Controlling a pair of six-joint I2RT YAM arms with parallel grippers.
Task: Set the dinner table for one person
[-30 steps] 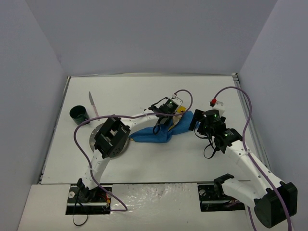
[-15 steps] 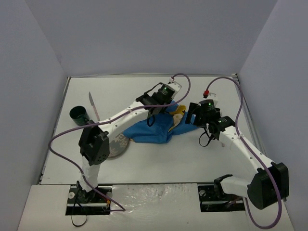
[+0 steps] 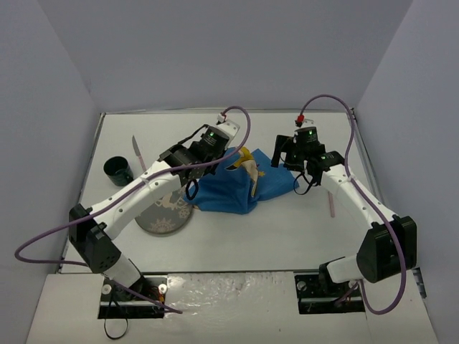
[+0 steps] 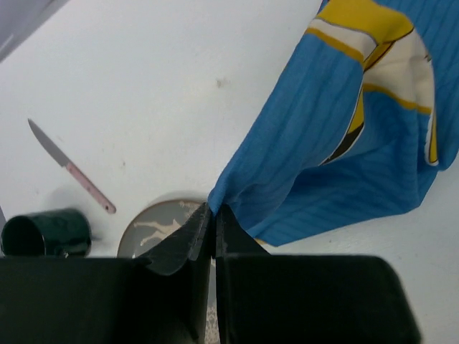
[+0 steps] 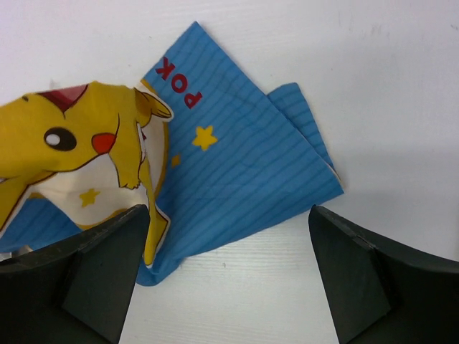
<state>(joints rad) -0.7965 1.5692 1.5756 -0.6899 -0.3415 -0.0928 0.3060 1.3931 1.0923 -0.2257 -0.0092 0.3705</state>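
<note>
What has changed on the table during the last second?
The left pincer shut on an edge of the blue placemat and carried it up and to the left. Its elbow swung out to the left, and the arm now hides less of the plate. The right pincer, open, also moved farther, above the placemat's right corner. The cup and knife stayed in place.

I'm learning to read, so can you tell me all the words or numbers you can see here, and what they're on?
"POK": red letters, seen upside down from the right wrist camera, on the blue cloth placemat; anything after them is covered by a fold.
No words or numbers can be read on the plate, cup or knife.
</note>
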